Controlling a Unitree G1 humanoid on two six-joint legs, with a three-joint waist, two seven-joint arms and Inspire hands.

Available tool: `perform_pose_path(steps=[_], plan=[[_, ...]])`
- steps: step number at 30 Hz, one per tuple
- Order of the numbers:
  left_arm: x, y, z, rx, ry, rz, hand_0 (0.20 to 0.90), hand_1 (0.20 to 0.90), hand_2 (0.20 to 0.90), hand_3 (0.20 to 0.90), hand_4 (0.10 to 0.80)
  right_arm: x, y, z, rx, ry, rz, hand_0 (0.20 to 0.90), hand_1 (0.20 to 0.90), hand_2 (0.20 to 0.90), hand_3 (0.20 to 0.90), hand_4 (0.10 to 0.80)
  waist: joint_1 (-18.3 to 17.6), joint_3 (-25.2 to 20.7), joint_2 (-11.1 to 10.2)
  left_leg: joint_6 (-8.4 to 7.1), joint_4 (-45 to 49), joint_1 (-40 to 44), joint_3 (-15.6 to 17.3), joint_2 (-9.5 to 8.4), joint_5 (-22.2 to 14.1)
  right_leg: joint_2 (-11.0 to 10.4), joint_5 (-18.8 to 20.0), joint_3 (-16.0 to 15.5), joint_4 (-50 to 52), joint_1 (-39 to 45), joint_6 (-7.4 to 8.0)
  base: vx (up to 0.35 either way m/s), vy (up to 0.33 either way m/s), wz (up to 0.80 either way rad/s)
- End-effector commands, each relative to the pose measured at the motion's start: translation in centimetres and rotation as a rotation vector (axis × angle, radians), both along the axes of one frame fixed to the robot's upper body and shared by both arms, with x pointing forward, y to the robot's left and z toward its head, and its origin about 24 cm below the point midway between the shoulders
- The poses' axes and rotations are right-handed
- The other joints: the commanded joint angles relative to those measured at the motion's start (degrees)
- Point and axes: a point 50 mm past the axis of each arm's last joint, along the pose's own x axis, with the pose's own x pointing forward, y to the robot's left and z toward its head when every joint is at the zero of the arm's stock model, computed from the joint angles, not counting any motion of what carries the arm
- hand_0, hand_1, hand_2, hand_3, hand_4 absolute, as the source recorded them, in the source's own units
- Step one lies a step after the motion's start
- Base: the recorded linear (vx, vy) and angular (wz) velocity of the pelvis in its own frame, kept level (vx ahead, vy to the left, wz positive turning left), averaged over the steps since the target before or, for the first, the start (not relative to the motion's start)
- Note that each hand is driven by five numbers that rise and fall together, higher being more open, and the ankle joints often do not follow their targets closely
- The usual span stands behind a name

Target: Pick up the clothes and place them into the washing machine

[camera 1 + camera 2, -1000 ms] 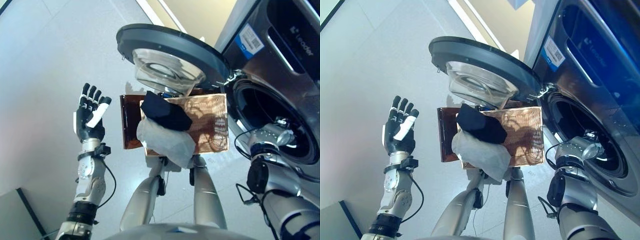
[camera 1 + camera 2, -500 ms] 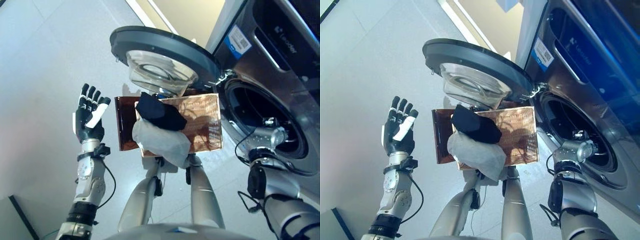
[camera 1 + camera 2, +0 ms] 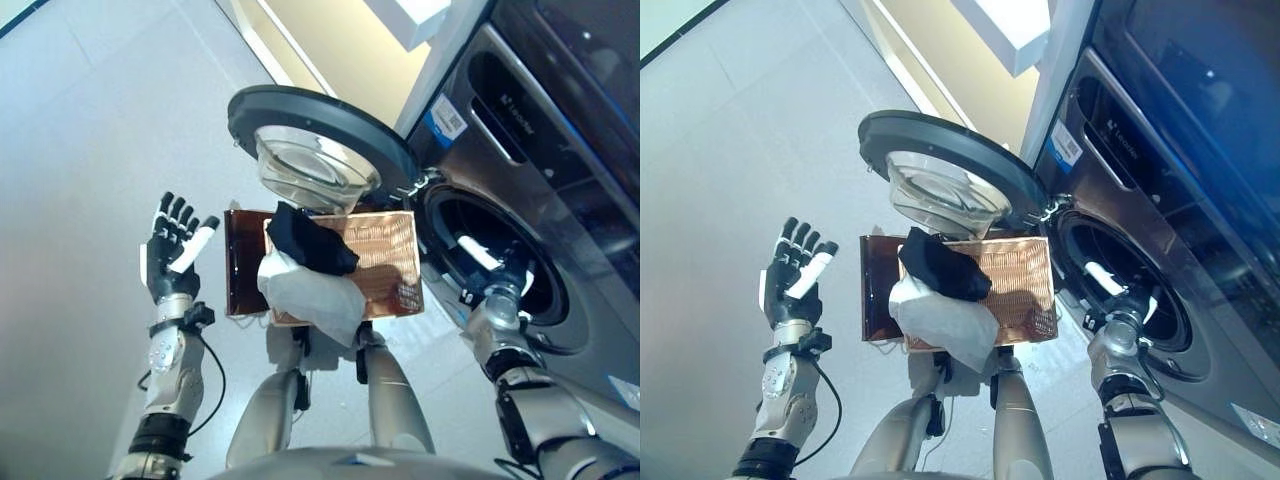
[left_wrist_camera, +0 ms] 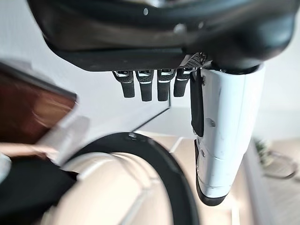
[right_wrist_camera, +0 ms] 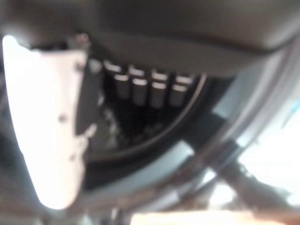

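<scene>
Both hands are spread empty: left hand (image 3: pixel 172 255) mid-left, right hand (image 3: pixel 478 262) inside the washing machine (image 3: pixel 520 200) drum at right.

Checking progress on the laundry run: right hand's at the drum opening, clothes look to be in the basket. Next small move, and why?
Probably draw the right hand back out of the washing machine and over to the basket. In its wrist view its fingers hang straight, holding nothing, while the black garment and the white garment lie in the basket. The left hand is open, off to the side.
</scene>
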Motion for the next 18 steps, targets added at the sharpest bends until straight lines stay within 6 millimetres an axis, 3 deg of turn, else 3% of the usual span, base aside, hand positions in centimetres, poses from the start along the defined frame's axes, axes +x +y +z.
perform_pose_path(steps=[1,5,7,8,9,13,18], plan=[[0.2,1.8,2.4,0.309,-0.068,0.015,0.9,0.9,0.9,0.9,0.8,-0.6,-0.9,0.3,-0.07,-0.014,0.001,0.9,0.9,0.9,0.9,0.8,0.7,-4.1,-2.3,-3.36,2.0,0.6,0.8,-2.05,-6.3,-0.5,5.9,-3.2,-12.0,6.3,-0.4,0.0,0.0,0.0],[1.2,3.5,2.3,0.965,0.064,-0.036,0.9,0.9,0.9,0.9,0.8,-0.3,-0.3,0.7,-0.091,-0.049,0.035,0.9,0.9,0.9,0.9,0.8,0.2,-4.4,-2.1,-3.26,1.8,0.8,0.9,-1.88,-6.4,-0.5,5.6,-3.1,-12.0,6.2,-0.33,-0.003,0.003,-0.06],[1.2,4.0,2.5,1.225,0.062,-0.061,0.9,0.9,0.9,0.9,0.8,-0.4,-0.1,0.7,-0.097,-0.06,0.041,0.9,0.9,0.9,0.9,0.8,0.1,-4.7,-2.1,-3.21,1.7,0.7,0.9,-1.81,-6.5,-0.4,5.5,-3.1,-11.9,6.0,-0.28,0.003,0.006,-0.05],[1.2,4.0,2.5,1.227,0.061,-0.061,0.9,0.9,0.9,0.9,0.8,-0.4,0.0,0.7,-0.096,-0.06,0.041,0.9,0.9,0.9,0.9,0.8,0.2,-4.8,-2.1,-3.19,1.7,0.5,0.9,-1.86,-6.3,-0.5,5.7,-3.0,-12.0,5.8,-0.29,0.013,0.006,-0.06],[0.9,5.0,2.4,1.437,0.082,-0.094,0.9,0.9,0.9,0.9,0.8,-0.4,0.1,0.9,-0.108,-0.072,0.053,0.9,0.9,0.9,0.9,0.8,0.0,-4.9,-2.0,-3.16,1.7,0.6,0.9,-1.67,-6.6,-0.3,5.5,-2.9,-11.9,5.6,-0.26,0.002,0.009,-0.07],[0.7,6.2,1.7,1.689,0.115,-0.169,0.9,0.9,0.9,0.9,0.8,-0.7,0.0,0.7,-0.121,-0.067,0.054,0.9,0.9,0.9,0.9,0.8,-0.3,-5.5,-2.1,-3.08,1.8,-0.2,1.0,-1.55,-6.4,-0.3,5.7,-2.8,-11.8,4.6,-0.31,-0.007,0.007,-0.04],[0.7,6.5,0.4,1.844,0.153,-0.271,0.9,0.9,0.9,0.9,0.8,-0.9,0.0,0.7,-0.121,-0.073,0.045,0.9,0.9,0.9,0.9,0.8,-0.9,-5.7,-2.4,-3.09,1.9,-0.8,1.0,-1.41,-6.3,-0.2,5.8,-2.6,-12.0,4.1,-0.39,-0.004,0.005,-0.03]])
